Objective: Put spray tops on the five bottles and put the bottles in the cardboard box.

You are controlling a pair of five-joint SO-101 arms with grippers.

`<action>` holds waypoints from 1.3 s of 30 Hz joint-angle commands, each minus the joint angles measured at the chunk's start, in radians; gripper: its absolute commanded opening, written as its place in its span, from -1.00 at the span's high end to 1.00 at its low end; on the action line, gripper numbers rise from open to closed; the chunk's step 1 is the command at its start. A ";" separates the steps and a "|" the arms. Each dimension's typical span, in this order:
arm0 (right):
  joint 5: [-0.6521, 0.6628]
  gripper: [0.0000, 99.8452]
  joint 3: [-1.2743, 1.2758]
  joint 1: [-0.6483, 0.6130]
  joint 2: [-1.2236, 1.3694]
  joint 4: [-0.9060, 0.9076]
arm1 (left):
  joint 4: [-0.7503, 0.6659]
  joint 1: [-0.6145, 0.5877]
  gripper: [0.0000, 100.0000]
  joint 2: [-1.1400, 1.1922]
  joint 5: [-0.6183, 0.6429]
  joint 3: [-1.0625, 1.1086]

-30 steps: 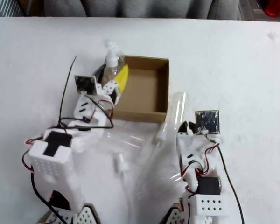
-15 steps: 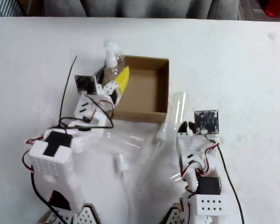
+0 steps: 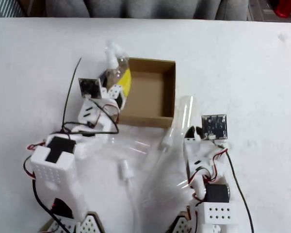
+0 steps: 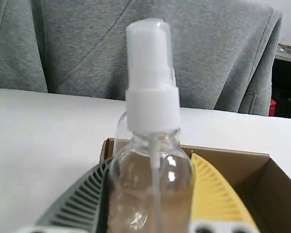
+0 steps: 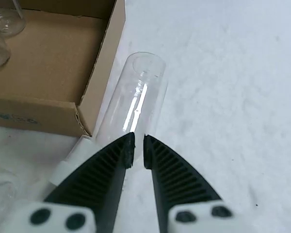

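Note:
My left gripper (image 3: 117,83) is shut on a clear bottle (image 3: 115,68) with a white spray top (image 4: 150,92). It holds the bottle upright over the left wall of the cardboard box (image 3: 150,62). In the left wrist view the bottle (image 4: 150,179) stands between the grey and yellow jaws, with the box (image 4: 233,158) behind it. My right gripper (image 5: 135,145) is shut with nothing in it, just above a capped clear bottle (image 5: 138,97) lying beside the box (image 5: 102,63). From above, that bottle (image 3: 182,114) lies right of the box, in front of the right gripper (image 3: 190,132).
A loose spray top (image 3: 125,171) with its tube lies on the table between the arms. Clear bottles (image 3: 131,145) lie beside it, in front of the box. The white table (image 3: 242,73) is bare behind the box.
The left gripper has shifted the held bottle slightly to the left at the box's left wall. The right arm has not moved.

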 commanded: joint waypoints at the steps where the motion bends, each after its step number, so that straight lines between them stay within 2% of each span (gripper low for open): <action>1: 0.011 0.97 0.014 -0.004 -0.013 0.005 | -0.063 -0.002 0.91 -0.051 -0.038 0.034; 10: 0.011 0.97 0.014 -0.004 -0.013 0.002 | -0.112 -0.002 0.96 -0.051 -0.044 0.041; 16: 0.009 0.97 0.014 -0.004 -0.013 0.002 | -0.305 -0.002 0.96 -0.051 -0.041 0.080; 19: 0.009 0.97 0.014 -0.004 -0.013 0.002 | -0.354 -0.004 0.96 -0.051 -0.038 0.077; 35: 0.009 0.97 0.014 -0.004 -0.013 0.002 | -0.327 -0.010 0.96 -0.039 -0.048 -0.006; 39: 0.009 0.97 0.014 -0.004 -0.013 0.002 | -0.258 -0.010 0.96 -0.039 -0.048 -0.040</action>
